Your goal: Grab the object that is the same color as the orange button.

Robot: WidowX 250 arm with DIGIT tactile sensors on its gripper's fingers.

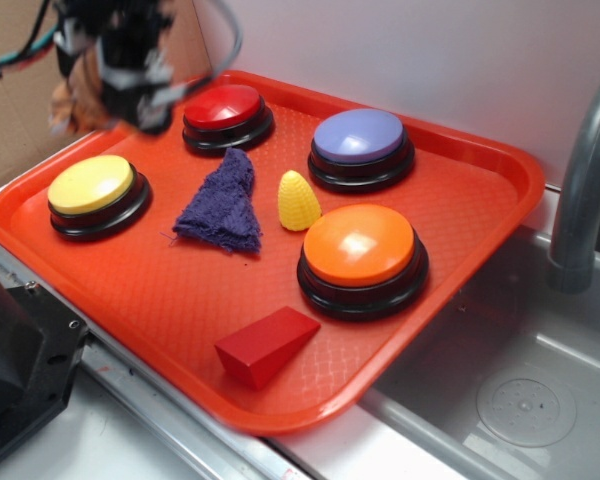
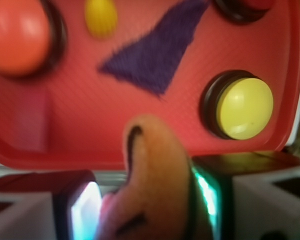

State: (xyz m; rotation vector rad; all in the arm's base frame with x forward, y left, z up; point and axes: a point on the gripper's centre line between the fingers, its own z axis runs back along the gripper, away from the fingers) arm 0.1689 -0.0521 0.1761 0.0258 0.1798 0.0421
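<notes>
So from my seat the gripper (image 1: 130, 75) is up in the air over the back left corner of the tray (image 1: 180, 300), blurry in the exterior view. The wrist cam tells the story better: the fingers (image 2: 212, 200) are clamped on the tiger toy (image 2: 152, 185), one on each side, and the orange plush with its dark stripes fills the gap between them and pokes out toward the tray. In the exterior shot I can just make out a bit of orange-brown fuzz (image 1: 68, 100) on the left side of the gripper, well clear of the tray surface.

On the tray itself: the orange button (image 1: 360, 248) sits front right, biggest of the lot. Red button (image 1: 225, 108) is at the back just beside the gripper, purple button (image 1: 360, 138) back right, yellow button (image 1: 92, 186) on the left. The purple cloth (image 1: 223, 205) lies in the middle in a rough triangle, with the corn toy (image 1: 298, 200) upright just beside it on the right, near the orange button. The red wedge (image 1: 267, 344) lies at the front edge, apart from everything else.

A sink (image 1: 500, 400) and a grey faucet (image 1: 580, 190) are off to the right of the tray.
</notes>
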